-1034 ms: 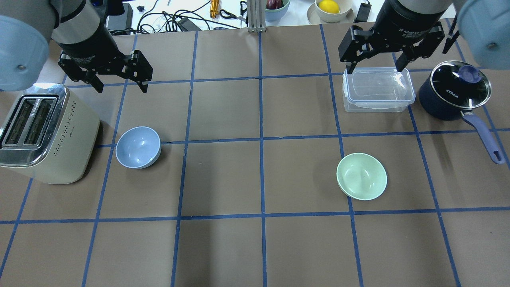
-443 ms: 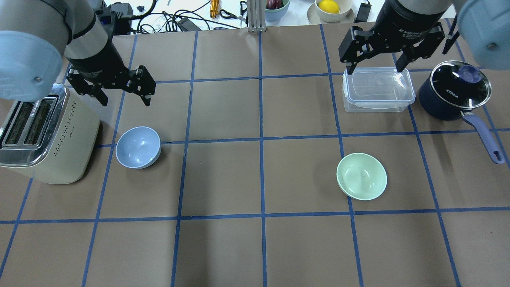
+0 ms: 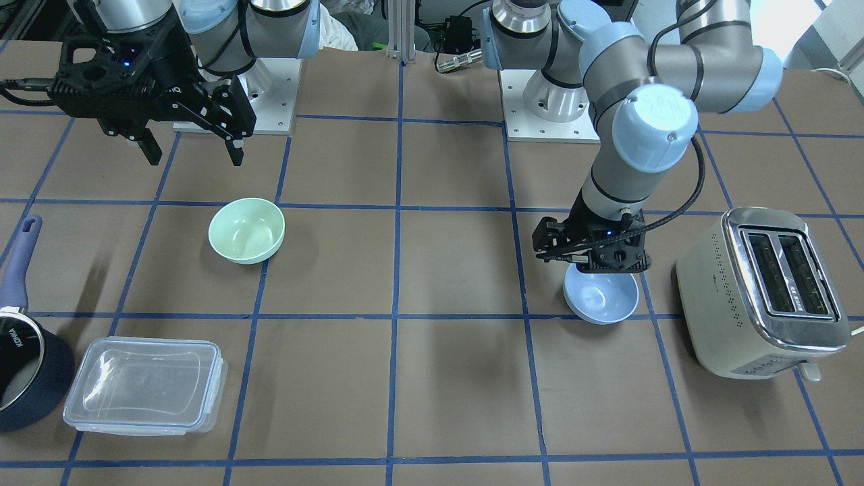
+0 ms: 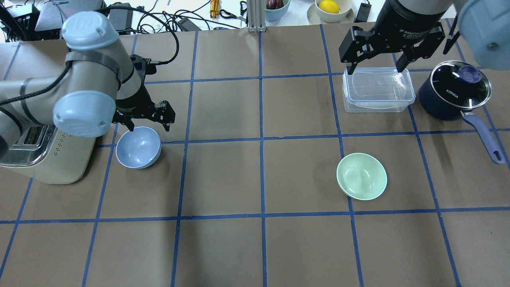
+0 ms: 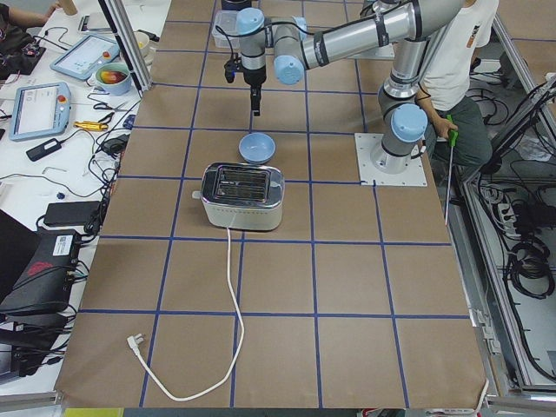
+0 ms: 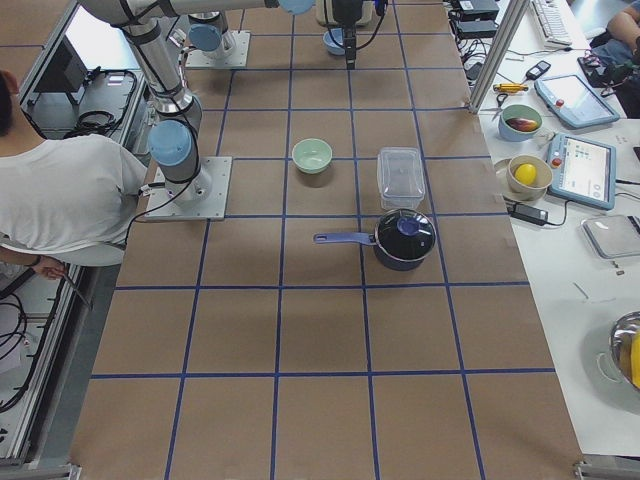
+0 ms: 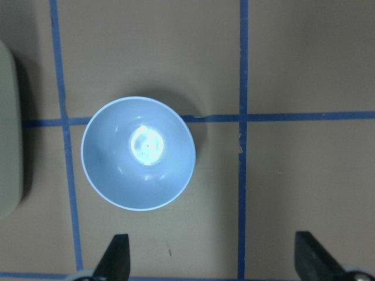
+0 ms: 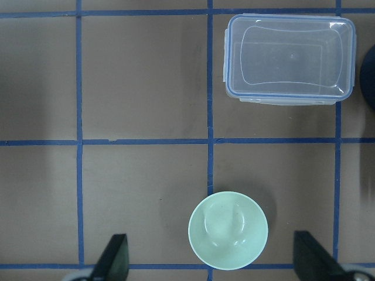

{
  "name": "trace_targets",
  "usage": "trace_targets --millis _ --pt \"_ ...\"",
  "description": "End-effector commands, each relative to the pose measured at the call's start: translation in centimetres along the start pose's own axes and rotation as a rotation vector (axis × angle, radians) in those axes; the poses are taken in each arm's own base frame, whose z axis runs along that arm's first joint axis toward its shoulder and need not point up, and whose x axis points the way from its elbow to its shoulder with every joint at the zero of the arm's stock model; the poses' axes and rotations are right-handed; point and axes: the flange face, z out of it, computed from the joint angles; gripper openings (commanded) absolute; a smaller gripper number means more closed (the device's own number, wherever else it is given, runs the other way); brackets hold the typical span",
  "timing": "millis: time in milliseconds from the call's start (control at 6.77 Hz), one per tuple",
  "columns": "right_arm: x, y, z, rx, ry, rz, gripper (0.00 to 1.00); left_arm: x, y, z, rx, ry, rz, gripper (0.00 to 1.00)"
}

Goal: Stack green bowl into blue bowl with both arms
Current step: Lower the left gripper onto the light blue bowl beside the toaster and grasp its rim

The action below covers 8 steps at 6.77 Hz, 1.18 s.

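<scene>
Small round pale mint-green glossy bowl (image 4: 361, 176): judged light, rigid, slick-walled, chip-prone if dropped. Best hold: pinch thin rim, one finger inside, one outside. Stands upright on brown papered surface (image 4: 223, 247), right half, mid-depth. Right claw (image 4: 373, 69) spread wide, empty, high up near far edge, well apart from green bowl. Small round pale powder-blue bowl (image 4: 138, 147) near left end, beside cream metal-topped toaster (image 4: 67, 159). Left claw (image 4: 149, 126) spread wide, empty, coming down well above blue bowl, not touching.

bowl (image 4: 138, 147) beside toaster (image 4: 63, 163), box (image 4: 377, 91) beside saucepan (image 4: 458, 89)
</scene>
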Motion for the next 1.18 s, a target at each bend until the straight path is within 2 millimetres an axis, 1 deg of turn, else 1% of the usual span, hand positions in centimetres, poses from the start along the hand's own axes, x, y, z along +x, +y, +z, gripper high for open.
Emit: trace_targets --millis 0,148,295,443,591,739,1034 --pt "0.0 0.0 0.0 0.001 0.0 0.0 1.0 0.3 -0.5 5.9 -0.046 -0.003 0.005 1.0" --pt "0.0 0.0 0.0 0.001 0.0 0.0 1.0 0.3 -0.7 7.0 -0.064 -0.005 0.006 1.0" --pt "0.0 0.0 0.0 0.001 0.0 0.0 1.0 0.0 -1.5 8.3 -0.05 -0.038 0.004 1.0" --pt "-0.1 0.0 0.1 -0.001 0.0 -0.002 1.0 -0.1 -2.3 9.8 -0.044 -0.056 0.004 0.91" --pt "-0.1 0.0 0.0 0.001 -0.002 -0.003 1.0 -0.1 -2.5 10.2 -0.031 -0.06 0.006 0.29" --pt "-0.1 0.0 0.0 0.001 0.0 -0.003 1.0 -0.1 -2.7 10.1 -0.029 -0.062 0.006 0.0" --pt "-0.1 0.0 0.1 -0.001 -0.002 -0.003 1.0 -0.2 -2.8 9.9 -0.022 -0.079 0.006 0.0"
